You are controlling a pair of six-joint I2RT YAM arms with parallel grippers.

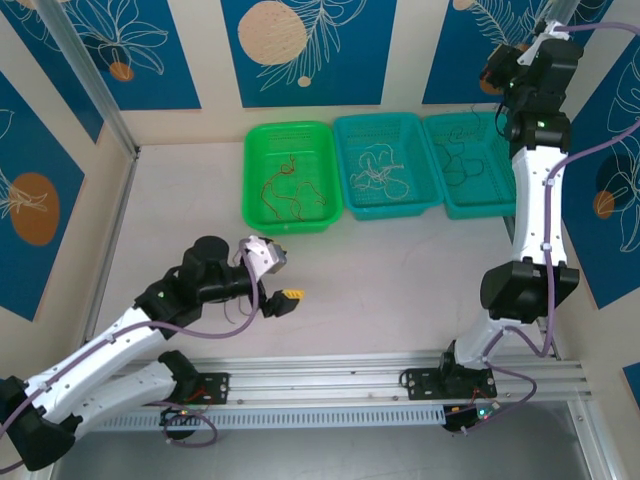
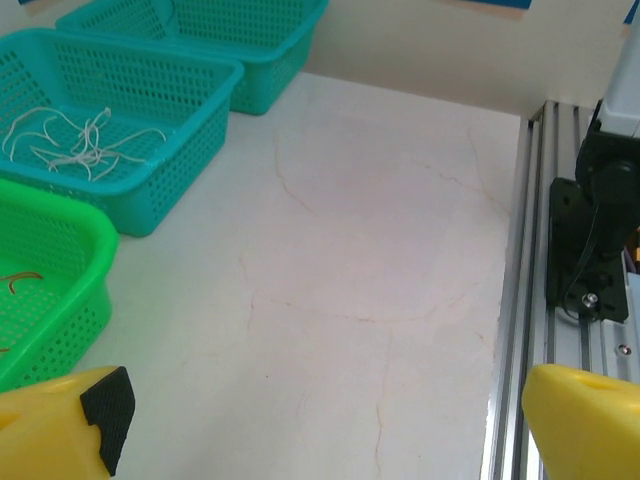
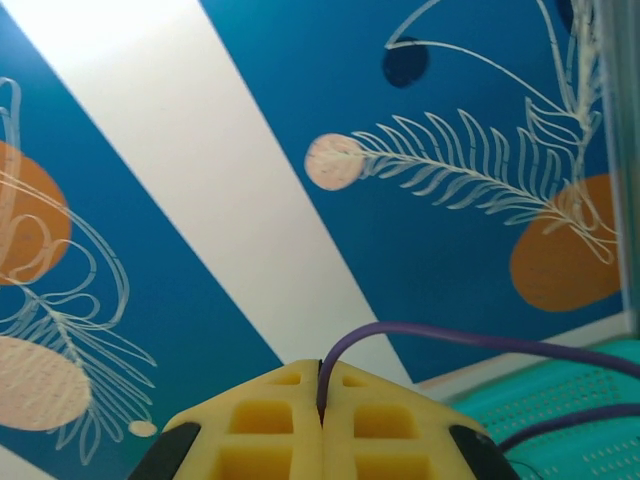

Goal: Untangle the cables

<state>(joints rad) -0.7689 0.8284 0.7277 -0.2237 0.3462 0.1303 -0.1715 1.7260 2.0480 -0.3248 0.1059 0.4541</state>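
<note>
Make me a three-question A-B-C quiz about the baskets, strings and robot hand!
1. Where do the pale cables lie? A) on the rail B) in the middle teal basket C) on the floor
2. How many baskets stand on the table? A) two B) three C) five
3. How is the left gripper? A) open B) shut on a cable C) shut on a basket
Answers: 1 B, they curl inside its mesh walls. 2 B, one green basket, two teal. 3 A, its yellow fingers stand far apart.
</note>
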